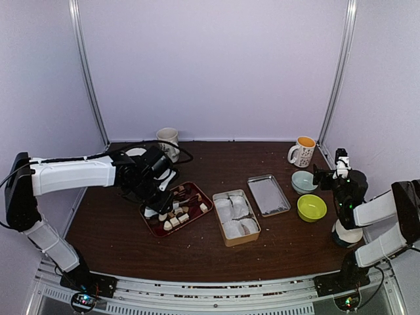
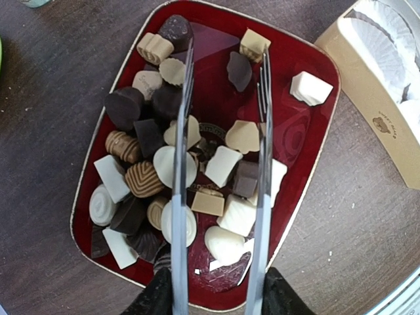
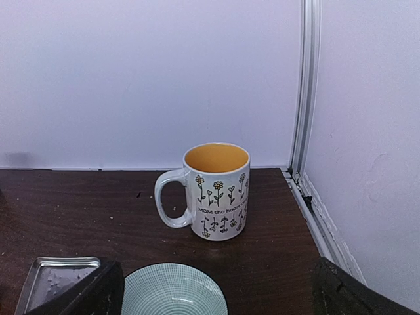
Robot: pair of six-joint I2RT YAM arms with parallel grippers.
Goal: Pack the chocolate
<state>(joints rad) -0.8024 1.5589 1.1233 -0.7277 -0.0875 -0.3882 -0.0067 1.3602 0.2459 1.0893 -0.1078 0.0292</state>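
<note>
Left of the middle of the table (image 1: 289, 246), a red tray (image 2: 308, 131) carries the chocolate (image 2: 223, 165): a crowd of small white, cream, tan and dark brown pieces, heaped mostly along one long side, with one white piece (image 2: 310, 88) lying alone near the tray corner closest to the box (image 2: 367, 111). The left gripper (image 2: 220, 295) hangs over the tray with its black fingers (image 2: 157, 298) pressed on the outsides of the silver tongs (image 2: 264, 164), so it grips the tongs and nothing else. The tongs' two arms stand apart and run above the pieces toward the tray's far end. No piece is pinched between their tips, and a dark piece (image 2: 239, 71) lies in the gap there. Whether the tips touch the tray cannot be told. The box, lined with white paper cups, sits at the middle of the table just beside the tray, and a flat metal lid (image 1: 268, 195) lies just beside it. Near the right edge the right gripper (image 3: 216, 269) is raised with its jaws spread wide, holding nothing. It faces a flowered mug (image 3: 220, 190) with an orange inside that stands in the far right corner. A pale teal bowl (image 3: 172, 292) sits below it and a green bowl (image 1: 312, 207) nearer the front. A white mug (image 1: 168, 140) stands at the far edge.
</note>
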